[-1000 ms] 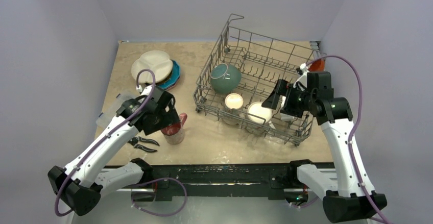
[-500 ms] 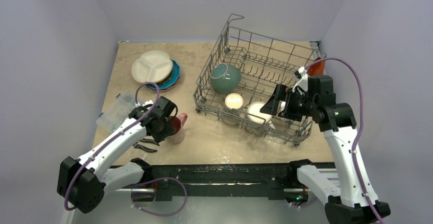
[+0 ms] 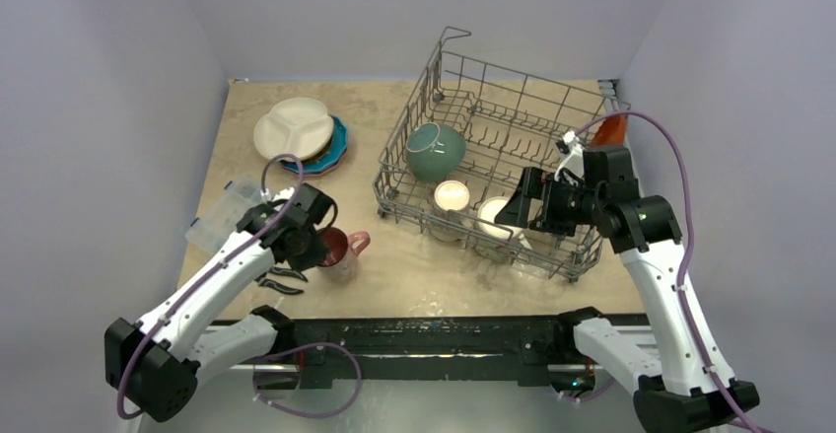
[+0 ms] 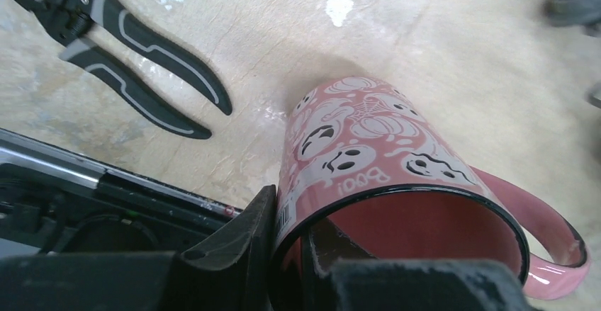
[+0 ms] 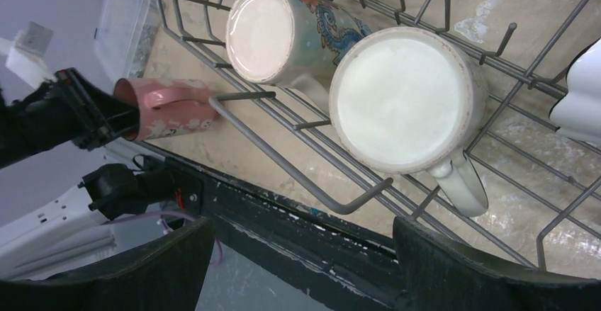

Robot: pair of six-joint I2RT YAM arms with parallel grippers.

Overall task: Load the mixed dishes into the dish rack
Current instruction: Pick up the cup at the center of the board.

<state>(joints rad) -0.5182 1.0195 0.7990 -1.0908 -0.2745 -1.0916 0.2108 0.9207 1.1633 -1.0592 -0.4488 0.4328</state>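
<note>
Lower left, nearest: pinching the pink ghost mug by its rim with the left end effector, one finger inside, one outside, mug on the counter short of the dish rack. Looks like a lifting grip. Middle right: right end effector wide open, empty, above the rack's cups, parked upside down, probably to drain. Upper left, farthest: plates stacked, not yet loaded.

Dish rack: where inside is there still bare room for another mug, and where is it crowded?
In the dish rack, the far half, behind the teal bowl, is bare wire. Its near row is crowded: the patterned mug and cream mug stand upturned there, the open right hand over them.
</note>
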